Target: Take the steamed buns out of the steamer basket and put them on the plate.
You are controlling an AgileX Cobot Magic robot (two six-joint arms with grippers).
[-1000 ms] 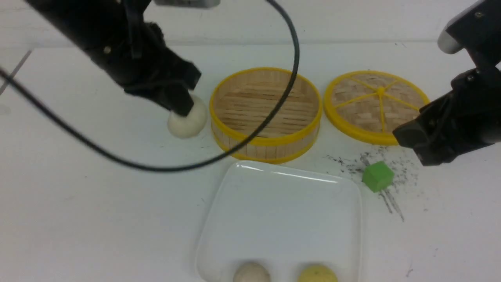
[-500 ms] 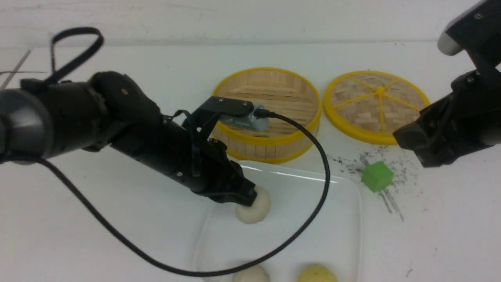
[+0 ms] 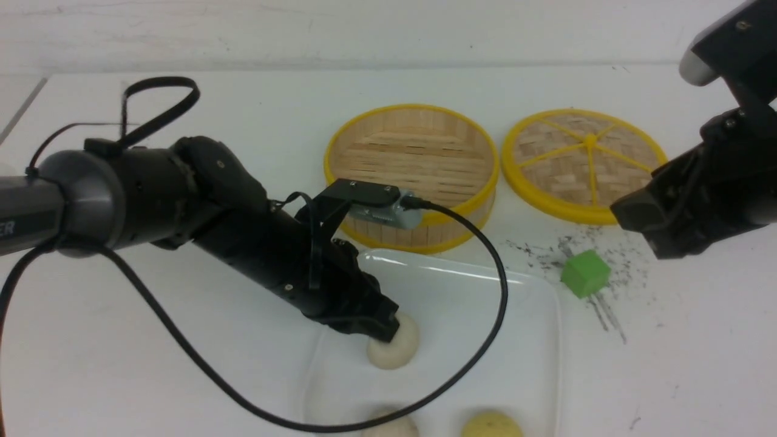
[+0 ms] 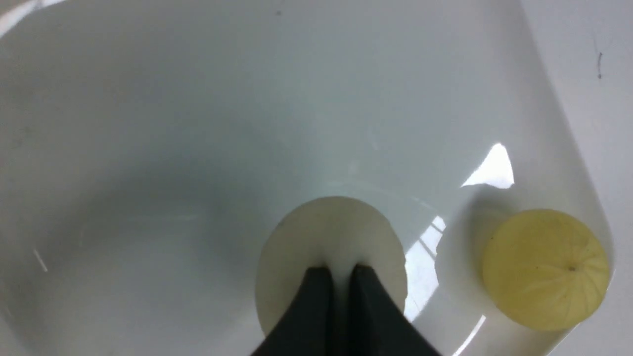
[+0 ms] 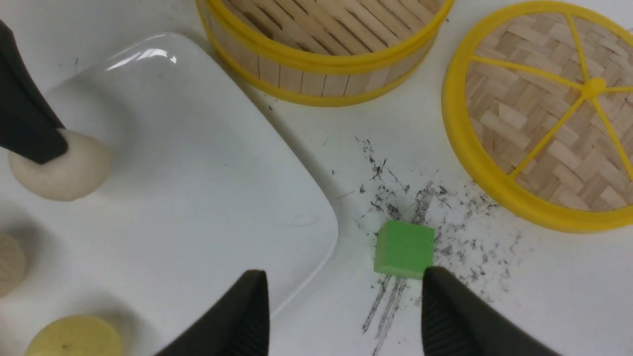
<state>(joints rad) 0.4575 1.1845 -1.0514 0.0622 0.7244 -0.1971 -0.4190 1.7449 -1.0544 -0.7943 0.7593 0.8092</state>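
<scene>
My left gripper (image 3: pixel 388 325) is shut on an off-white steamed bun (image 3: pixel 397 349), pinching its top. The bun rests low over the left part of the white plate (image 3: pixel 485 315). In the left wrist view the two fingertips (image 4: pixel 316 277) sit close together on the bun (image 4: pixel 326 227). A second off-white bun (image 3: pixel 388 428) and a pale yellow bun (image 3: pixel 491 425) lie at the plate's near edge. Behind the plate stands the bamboo steamer basket (image 3: pixel 413 110), holding nothing. At the right, my right gripper (image 5: pixel 343 282) hangs open above the table, holding nothing.
The woven lid (image 3: pixel 586 161) lies flat to the right of the basket. A green cube (image 3: pixel 586 273) sits on dark scuff marks between the plate and the right gripper. The left arm's black cable (image 3: pixel 501 285) loops over the plate.
The left gripper has carried the bun from beside the basket down onto the plate and lowered it a little further. The right arm has not moved.
</scene>
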